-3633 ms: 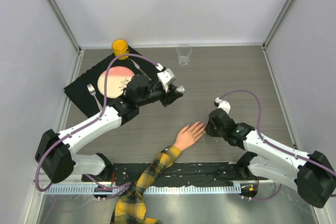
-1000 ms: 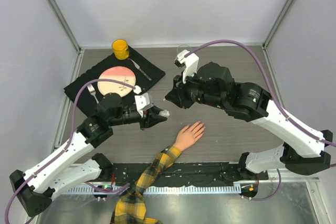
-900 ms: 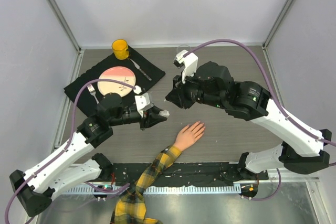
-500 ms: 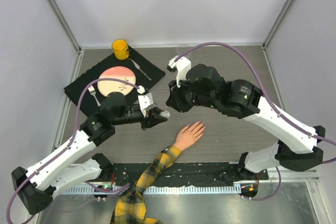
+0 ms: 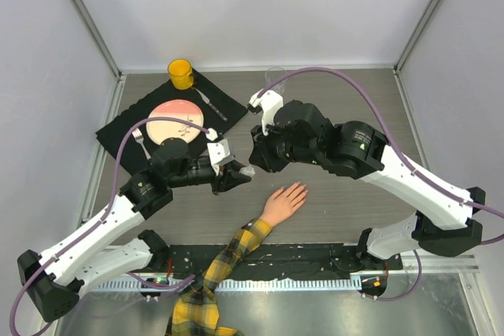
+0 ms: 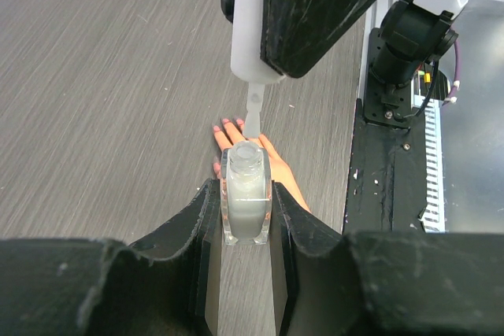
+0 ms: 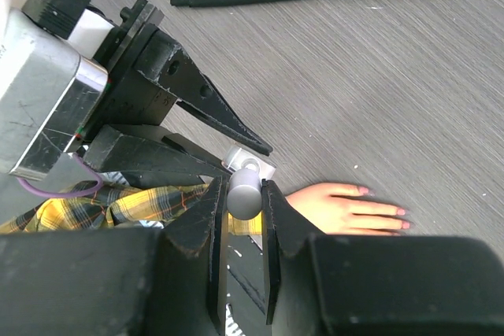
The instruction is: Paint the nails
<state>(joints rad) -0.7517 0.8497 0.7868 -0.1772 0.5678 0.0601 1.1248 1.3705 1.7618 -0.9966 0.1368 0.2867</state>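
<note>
Left gripper (image 6: 246,198) is closed on a small clear bottle (image 6: 246,186), one finger pressed to each flat side. The bottle is upright with its open neck on top. We place it left of the mannequin hand (image 5: 283,202) and a little farther from the arm bases, held up off the table (image 5: 331,218).

Right gripper (image 7: 242,188) is clamped on the white cap (image 7: 245,194), directly over the bottle. A thin stem (image 6: 253,112) runs from the cap down to the bottle's neck. We cannot tell whether its tip sits inside.

The mannequin hand lies flat, back up, fingers spread and pointing away from the bases. The nails (image 7: 401,212) show pink at the fingertips. Both grippers are near them but apart.

A plaid sleeve (image 5: 228,253) runs from the hand's wrist toward the near edge. Well left of the hand and farther back, we note a black mat (image 5: 118,135) with a plate (image 5: 177,122) on it. A yellow cup (image 5: 180,73) stands at the mat's far corner.
</note>
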